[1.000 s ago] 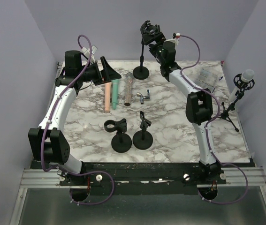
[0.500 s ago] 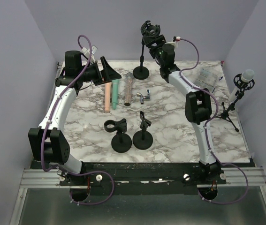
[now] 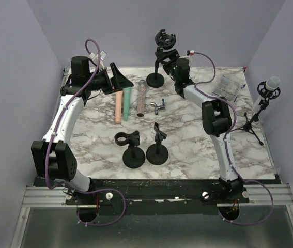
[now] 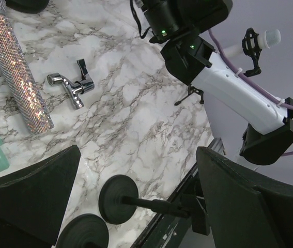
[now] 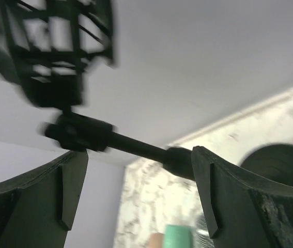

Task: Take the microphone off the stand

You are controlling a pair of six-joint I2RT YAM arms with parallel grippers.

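Observation:
A white microphone (image 3: 271, 83) sits in a black shock mount on a tripod stand (image 3: 252, 121) at the table's right edge; it also shows in the left wrist view (image 4: 262, 39). My right gripper (image 3: 165, 56) is open at the back of the table, far from that microphone. Its fingers are in front of the pole of a round-base stand (image 3: 155, 78) that carries an empty shock mount (image 3: 165, 40). In the right wrist view the pole (image 5: 136, 147) crosses behind the open fingers of the gripper (image 5: 138, 170). My left gripper (image 3: 119, 77) is open and empty at the back left, as the left wrist view (image 4: 136, 155) also shows.
A peach microphone (image 3: 118, 106), a green one (image 3: 127, 102) and a glitter one (image 3: 141, 98) lie below the left gripper. A metal tap (image 3: 158, 107) lies beside them. Two short black stands (image 3: 130, 150) (image 3: 158, 147) stand near the front. A plastic bag (image 3: 228, 87) lies at the back right.
My right gripper has moved down, from beside the empty shock mount to the pole below it. The left arm has not moved.

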